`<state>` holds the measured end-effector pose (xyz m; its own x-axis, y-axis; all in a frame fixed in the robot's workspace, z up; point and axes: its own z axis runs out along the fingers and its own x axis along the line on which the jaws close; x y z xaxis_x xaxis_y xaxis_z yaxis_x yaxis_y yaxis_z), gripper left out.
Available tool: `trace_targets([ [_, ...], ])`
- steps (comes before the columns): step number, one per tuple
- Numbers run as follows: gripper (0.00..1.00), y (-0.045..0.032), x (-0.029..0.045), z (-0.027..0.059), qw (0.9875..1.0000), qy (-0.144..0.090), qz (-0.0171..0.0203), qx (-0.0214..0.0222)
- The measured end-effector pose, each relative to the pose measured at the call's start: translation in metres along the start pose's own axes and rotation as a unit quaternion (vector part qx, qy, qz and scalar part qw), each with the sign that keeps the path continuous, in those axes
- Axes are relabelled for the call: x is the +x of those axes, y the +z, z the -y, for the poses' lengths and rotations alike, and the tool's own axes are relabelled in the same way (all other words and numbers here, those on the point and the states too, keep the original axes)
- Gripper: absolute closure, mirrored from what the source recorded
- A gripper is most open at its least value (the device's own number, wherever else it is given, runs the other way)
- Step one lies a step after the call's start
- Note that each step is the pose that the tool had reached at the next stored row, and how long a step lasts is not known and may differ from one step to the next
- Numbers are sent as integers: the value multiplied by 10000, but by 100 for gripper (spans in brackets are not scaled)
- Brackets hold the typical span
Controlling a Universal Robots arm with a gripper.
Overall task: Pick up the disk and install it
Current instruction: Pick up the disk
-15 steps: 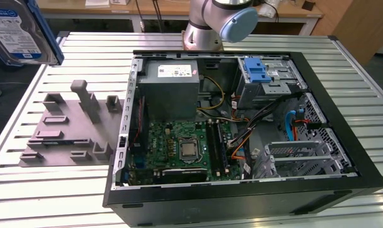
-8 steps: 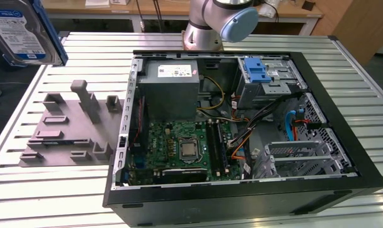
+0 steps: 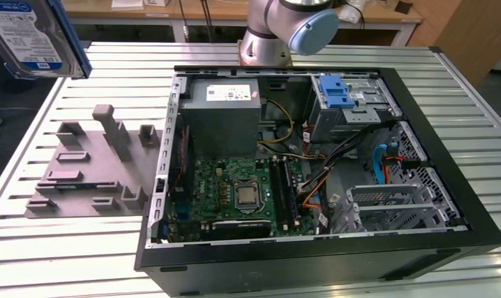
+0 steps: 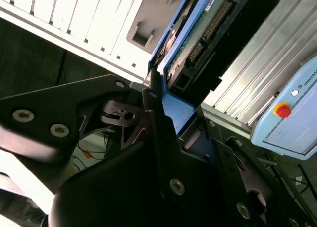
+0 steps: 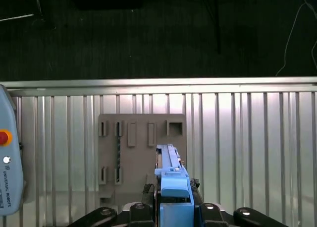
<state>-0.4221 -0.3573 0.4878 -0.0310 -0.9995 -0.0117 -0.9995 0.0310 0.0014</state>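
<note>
The disk, silver metal with a white and dark-blue label and a blue plastic frame, hangs in the air at the exterior view's far upper left, well above the slatted table. In the first wrist view the disk is seen edge-on over the grey fixture plate. My gripper is shut on its blue frame, with a black finger on either side. In the second wrist view the disk shows its connector edge, and the gripper clamps its blue end.
An open black computer case lies on the table, with a motherboard, a grey power supply and a silver cage with a blue latch. The grey fixture plate lies beside the case. A pendant rests on the table.
</note>
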Motion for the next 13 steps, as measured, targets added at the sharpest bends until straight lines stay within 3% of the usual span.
trace_targets([
  [5,64,-16,21,45,10000,0,23,-9],
  [13,64,-17,68,178,10000,1,24,-15],
])
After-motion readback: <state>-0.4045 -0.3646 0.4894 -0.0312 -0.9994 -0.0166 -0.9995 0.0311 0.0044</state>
